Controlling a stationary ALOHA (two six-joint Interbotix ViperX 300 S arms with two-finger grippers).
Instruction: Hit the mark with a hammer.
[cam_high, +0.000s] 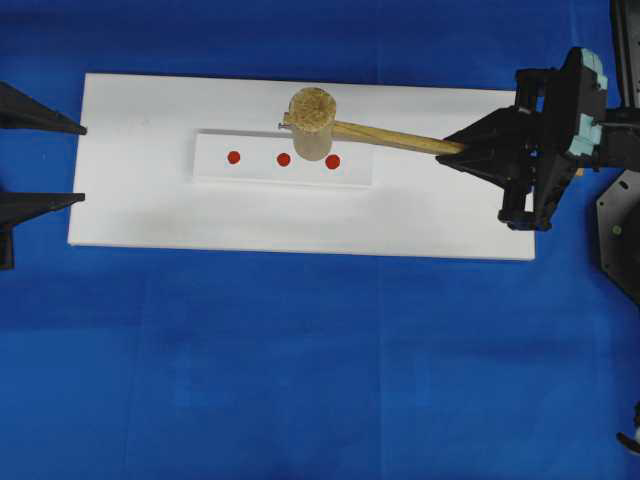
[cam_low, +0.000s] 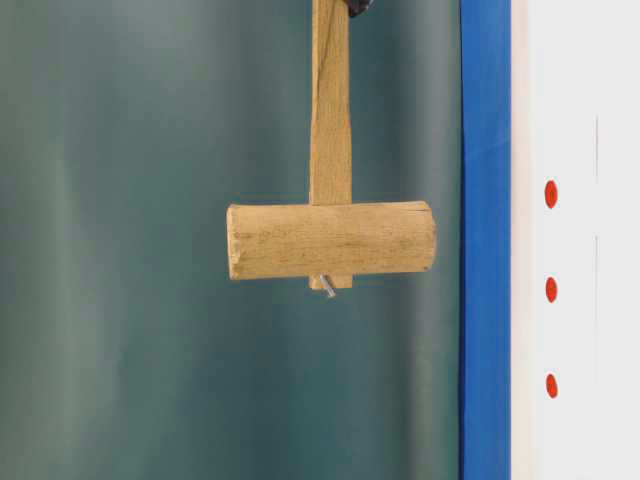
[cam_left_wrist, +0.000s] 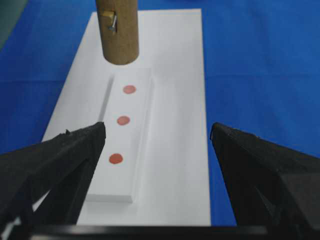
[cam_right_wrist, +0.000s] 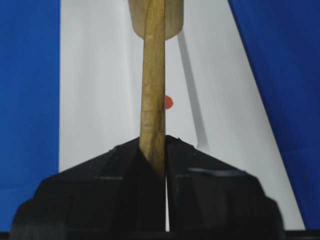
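The right gripper (cam_high: 462, 148) clenches the hammer (cam_high: 313, 122) by its handle's far end, head poised above the strip's (cam_high: 283, 158) marks for a swing (the left gripper (cam_high: 70, 163) idles agape).

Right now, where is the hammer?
The right gripper holds the hammer by its handle, its head raised above the white strip with red dots.

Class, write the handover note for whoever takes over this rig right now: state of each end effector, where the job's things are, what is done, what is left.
Right end effector: shut on the slim handle of the light-brown wooden mallet.
Left end effector: open, empty, at the left end of the white board.
Mallet: head is raised off the small white raised strip, as the table-level view shows.
Three red dots lie in a row on the strip.
Done: mallet grasped and lifted.
Left: bring the head down on the mark. Which dot is meant cannot be told.
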